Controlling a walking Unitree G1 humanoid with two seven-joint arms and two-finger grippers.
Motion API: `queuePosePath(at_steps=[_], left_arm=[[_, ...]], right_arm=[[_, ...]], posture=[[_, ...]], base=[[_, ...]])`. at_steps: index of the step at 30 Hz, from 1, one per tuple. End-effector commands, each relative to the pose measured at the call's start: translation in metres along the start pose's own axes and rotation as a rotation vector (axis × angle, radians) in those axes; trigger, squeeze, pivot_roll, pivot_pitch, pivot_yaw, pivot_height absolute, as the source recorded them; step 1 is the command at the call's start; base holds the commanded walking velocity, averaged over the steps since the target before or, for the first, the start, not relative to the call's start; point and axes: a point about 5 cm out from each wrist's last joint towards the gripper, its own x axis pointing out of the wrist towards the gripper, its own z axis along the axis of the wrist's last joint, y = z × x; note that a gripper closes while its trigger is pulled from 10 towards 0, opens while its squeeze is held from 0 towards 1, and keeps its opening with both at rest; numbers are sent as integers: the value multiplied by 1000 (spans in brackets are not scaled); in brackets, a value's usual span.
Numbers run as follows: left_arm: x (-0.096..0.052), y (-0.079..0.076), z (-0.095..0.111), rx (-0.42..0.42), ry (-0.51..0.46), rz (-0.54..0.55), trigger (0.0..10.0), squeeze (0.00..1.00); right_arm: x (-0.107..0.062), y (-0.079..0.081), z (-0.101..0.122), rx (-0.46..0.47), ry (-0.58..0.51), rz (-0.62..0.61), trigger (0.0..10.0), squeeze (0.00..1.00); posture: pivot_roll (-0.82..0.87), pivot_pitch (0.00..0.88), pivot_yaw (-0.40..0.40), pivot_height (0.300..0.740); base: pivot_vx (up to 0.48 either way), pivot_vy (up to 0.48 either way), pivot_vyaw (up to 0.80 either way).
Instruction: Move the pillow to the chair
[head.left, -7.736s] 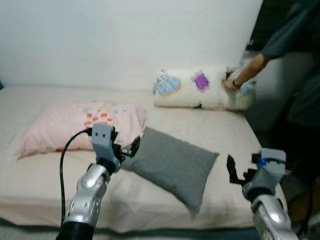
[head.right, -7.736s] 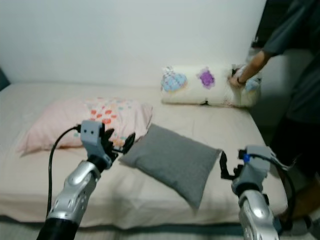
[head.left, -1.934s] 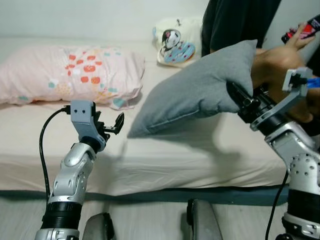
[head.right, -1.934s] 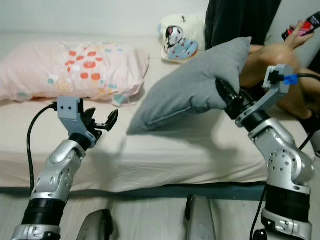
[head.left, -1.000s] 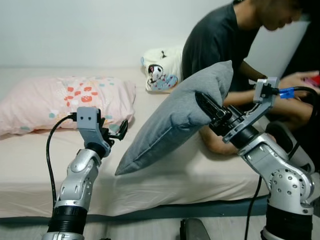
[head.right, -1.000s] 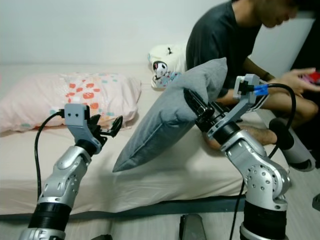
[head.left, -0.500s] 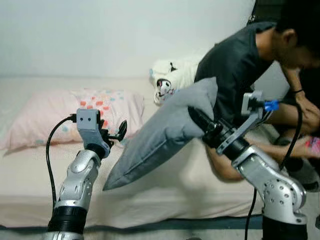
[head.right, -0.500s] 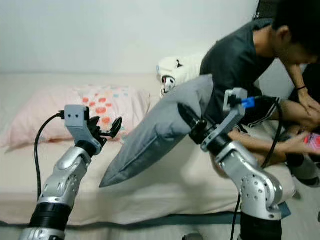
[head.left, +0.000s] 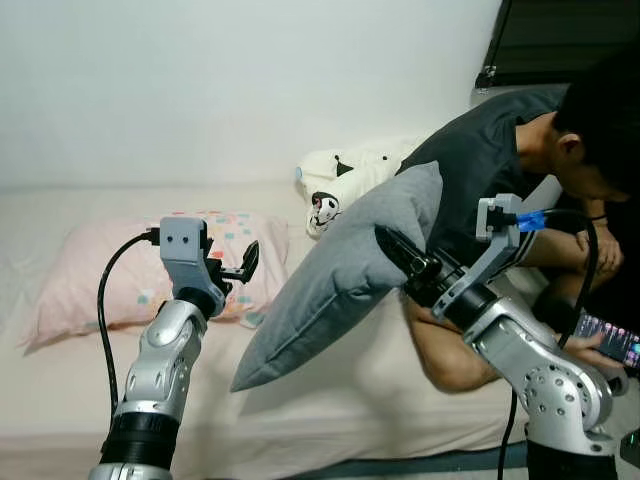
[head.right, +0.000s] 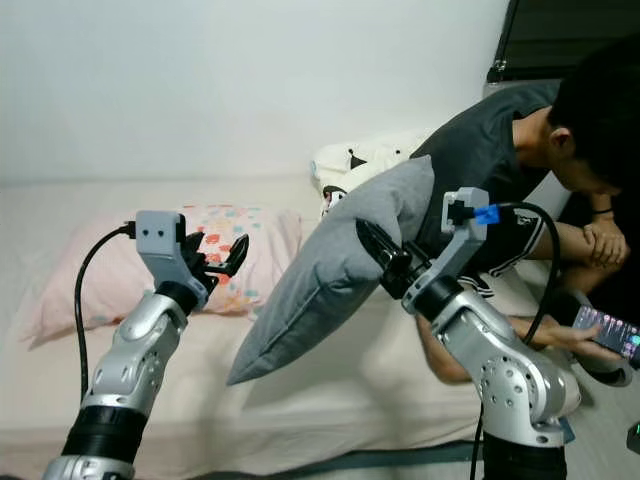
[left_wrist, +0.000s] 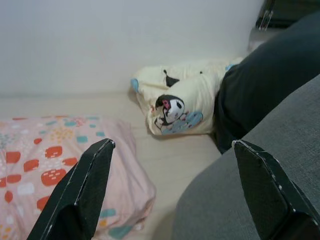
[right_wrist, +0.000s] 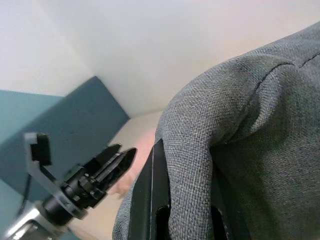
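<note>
Right pincer pinched the grey pillow near its upper end, fingers sunk into the fabric; the pillow hung aslant in the air above the bed, lower corner down toward the left, clear of the mattress. Left pincer was raised at the left, fingers spread, holding nothing, just beside the pillow's left edge.

Risk, as I judged it: a one-point grip on a soft, floppy thing could slip as the robot turned. The person sat close on the right, bent over a phone, so the swinging pillow or the right arm could brush them.

No chair was in sight, so carrying lay ahead.

Count: one grey pillow, one pink patterned pillow on the bed farther left, one cream cartoon-print cushion by the wall, one person, two pincers.
</note>
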Motion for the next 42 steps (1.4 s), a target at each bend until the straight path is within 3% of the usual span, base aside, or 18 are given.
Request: queuePosePath(at_steps=[1,2,4,8,12,15,20,30,42], left_arm=[[-11,1,-15,14,57,-1,10000,0],[-11,1,-15,14,57,-1,10000,0],[-18,-2,-18,11,73,-11,10000,0],[-35,-13,-23,-72,118,-19,10000,0],[-45,-31,-23,-135,115,-41,10000,0],[-49,-43,-30,-111,145,-51,10000,0],[-49,-35,-31,-68,154,31,10000,0],[-41,-41,-38,-81,214,3,10000,0],[-33,-41,-48,-125,268,-11,10000,0]], right_arm=[[-7,-8,-20,-140,109,-39,10000,0],[-7,-8,-20,-140,109,-39,10000,0],[-17,-13,-39,-190,212,-75,10000,0],[-30,-4,-53,-223,212,-99,10000,0],[-32,5,-61,-224,164,-146,10000,0],[-31,12,-65,-210,140,-158,10000,0],[-31,27,-64,-193,41,-72,10000,0],[-27,29,-67,-169,6,-44,10000,0],[-22,-1,-78,-115,24,-165,10000,0]], posture=[[-108,0,-7,735],[-108,0,-7,735],[-102,0,-10,735],[-101,4,-6,735],[-98,7,-2,735],[-92,0,4,735],[-93,0,24,735],[-94,0,38,735],[-82,0,30,735]], base=[[0,0,0],[0,0,0],[0,0,0],[0,0,591],[0,0,775],[0,0,775],[0,0,753],[0,0,734],[0,0,728]])
